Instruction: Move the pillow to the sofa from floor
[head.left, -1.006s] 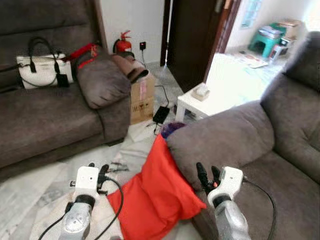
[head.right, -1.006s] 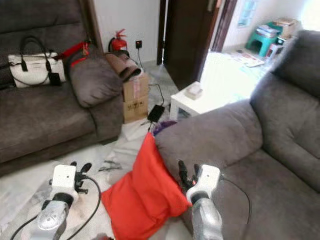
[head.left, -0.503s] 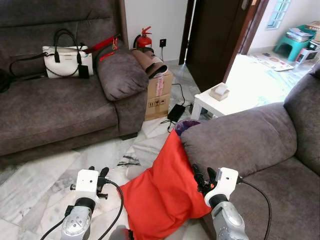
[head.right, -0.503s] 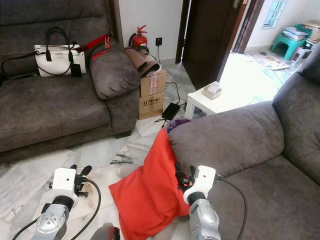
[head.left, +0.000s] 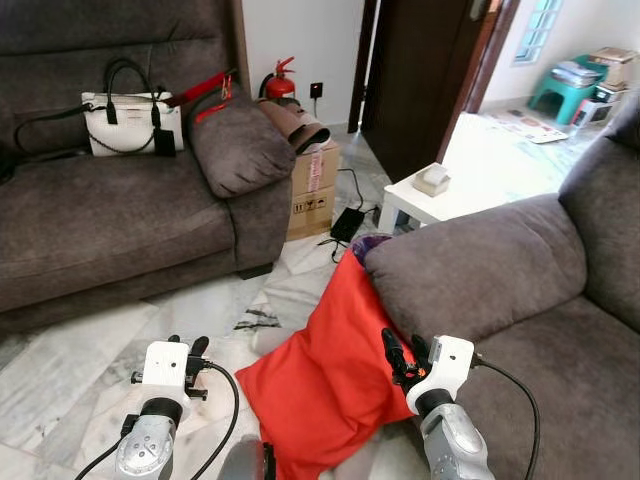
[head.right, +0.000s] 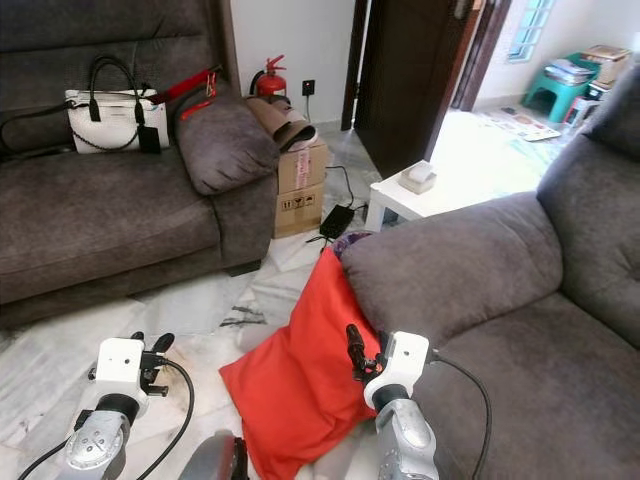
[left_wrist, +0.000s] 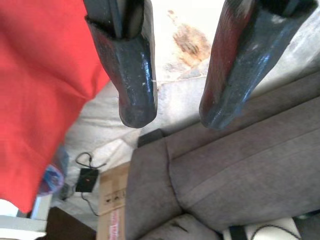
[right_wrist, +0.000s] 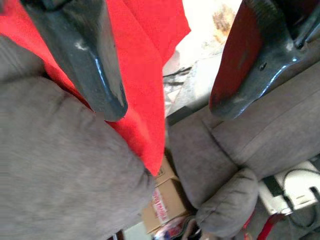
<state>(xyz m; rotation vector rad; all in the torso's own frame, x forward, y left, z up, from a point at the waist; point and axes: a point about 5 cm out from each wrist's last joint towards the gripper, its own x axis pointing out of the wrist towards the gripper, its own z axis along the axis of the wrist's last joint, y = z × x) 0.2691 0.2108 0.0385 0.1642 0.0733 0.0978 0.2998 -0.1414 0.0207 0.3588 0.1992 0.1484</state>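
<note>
- Strong daylight is admitted through the open doorway, and the floor there is washed out almost to white.
- The white side table just beside the doorway is overexposed, so little surface detail is kept.
- Away from the doorway, the dark sofa is lit evenly but more dimly, with a deep shadow beneath its front edge.
- Both eye views are sharp, with no motion blur; straight lines near the doorway are bowed slightly by the wide lens.
- In the left wrist view, the black fingers are rendered fairly sharp, with small glossy highlights.
- The red pillow is shown saturated and bright in the right wrist view.
</note>
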